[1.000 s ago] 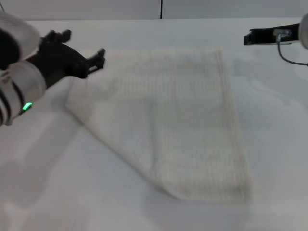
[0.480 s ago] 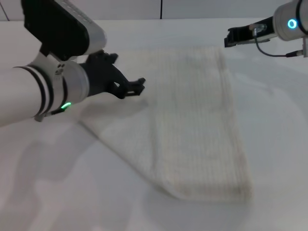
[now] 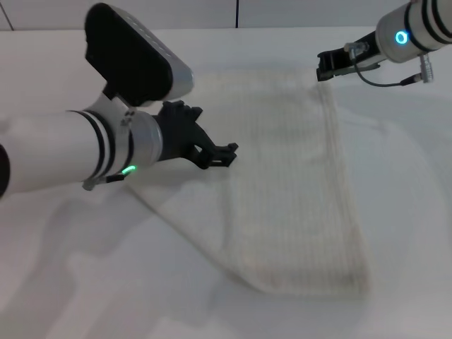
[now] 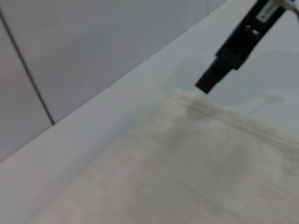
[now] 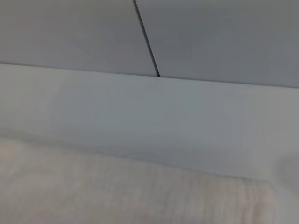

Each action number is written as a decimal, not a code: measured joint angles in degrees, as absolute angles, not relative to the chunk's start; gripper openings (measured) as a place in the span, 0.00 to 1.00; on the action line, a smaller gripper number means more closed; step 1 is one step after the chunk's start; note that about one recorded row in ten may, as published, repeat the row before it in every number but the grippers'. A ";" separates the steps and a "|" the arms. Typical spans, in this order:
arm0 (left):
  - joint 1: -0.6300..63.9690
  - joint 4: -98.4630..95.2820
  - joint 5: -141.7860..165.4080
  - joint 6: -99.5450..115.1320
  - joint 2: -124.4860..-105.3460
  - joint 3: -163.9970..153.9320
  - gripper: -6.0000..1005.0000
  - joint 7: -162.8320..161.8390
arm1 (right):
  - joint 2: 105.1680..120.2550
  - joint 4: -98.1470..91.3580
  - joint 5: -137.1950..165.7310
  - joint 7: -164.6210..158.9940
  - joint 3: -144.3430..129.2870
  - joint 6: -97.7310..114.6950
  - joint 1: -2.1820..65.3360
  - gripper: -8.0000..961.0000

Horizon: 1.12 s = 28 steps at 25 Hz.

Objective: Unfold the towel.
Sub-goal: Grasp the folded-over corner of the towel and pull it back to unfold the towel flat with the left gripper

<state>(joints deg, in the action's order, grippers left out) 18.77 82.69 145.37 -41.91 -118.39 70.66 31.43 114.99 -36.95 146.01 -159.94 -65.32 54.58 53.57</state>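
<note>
Towel (image 3: 289,183): off-white cloth, matt, faint ribbed weave. Table (image 3: 409,212): smooth white, slight sheen. Left gripper (image 3: 224,154): matt black plastic. Arm shell (image 3: 49,152): glossy white.

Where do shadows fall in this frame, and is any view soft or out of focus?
Head view: the left gripper and its arm cast soft grey shadows across the towel and the table; the right gripper sits at the towel's far corner. Left wrist view: the towel's weave is blurred. Right wrist view: soft, the cloth edge hazy.
</note>
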 joint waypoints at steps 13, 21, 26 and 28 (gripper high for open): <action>20.69 77.30 143.88 -36.46 -118.59 68.13 0.84 31.34 | 116.38 -29.52 146.61 -158.83 -66.09 47.83 54.84 0.02; 24.90 69.53 139.07 -32.95 -118.58 67.13 0.83 31.55 | 116.63 -29.65 146.61 -158.12 -66.19 48.20 55.08 0.02; 25.93 66.93 138.42 -30.94 -118.64 66.50 0.83 31.57 | 116.65 -29.72 146.61 -158.10 -66.19 48.29 55.11 0.03; 26.37 66.14 138.27 -30.71 -118.64 66.46 0.83 31.54 | 116.65 -29.72 146.61 -158.10 -66.19 48.32 55.13 0.03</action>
